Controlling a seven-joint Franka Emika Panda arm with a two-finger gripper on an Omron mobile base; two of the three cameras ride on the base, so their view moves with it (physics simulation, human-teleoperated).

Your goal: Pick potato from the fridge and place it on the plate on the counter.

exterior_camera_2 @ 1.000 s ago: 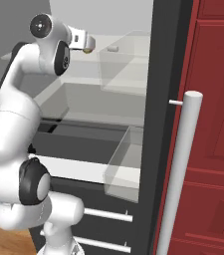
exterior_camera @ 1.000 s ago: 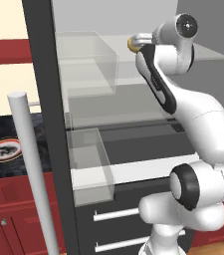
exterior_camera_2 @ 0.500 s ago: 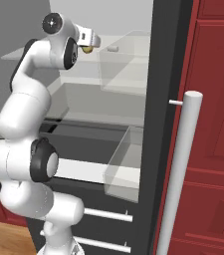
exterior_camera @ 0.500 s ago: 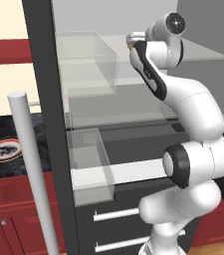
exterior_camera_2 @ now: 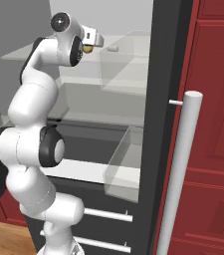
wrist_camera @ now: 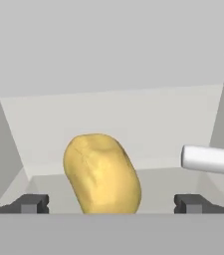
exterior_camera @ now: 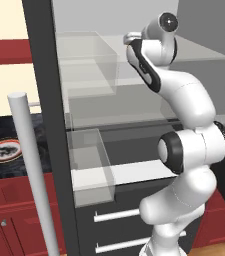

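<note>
Potato on the upper fridge shelf, the jaws spread wide to either side of it.

The potato (wrist_camera: 102, 173) is a lumpy yellow-tan oval, tilted, lying on the pale shelf of the fridge (exterior_camera_2: 156, 99) with a small white block (wrist_camera: 208, 159) beside it. The left base view adds the plate (exterior_camera: 2, 150) on the black desk (exterior_camera: 14, 127); the right base view catches a yellow glimpse under the arm's hand.

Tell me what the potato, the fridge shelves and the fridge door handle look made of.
Potato: matte, yellow-tan skin with faint creases and lumps, like real produce.
Fridge shelves: clear glass or plastic, since the grey wall behind shows through; which one is unclear.
Door handle: smooth pale grey bar with soft shading, probably brushed metal.
</note>
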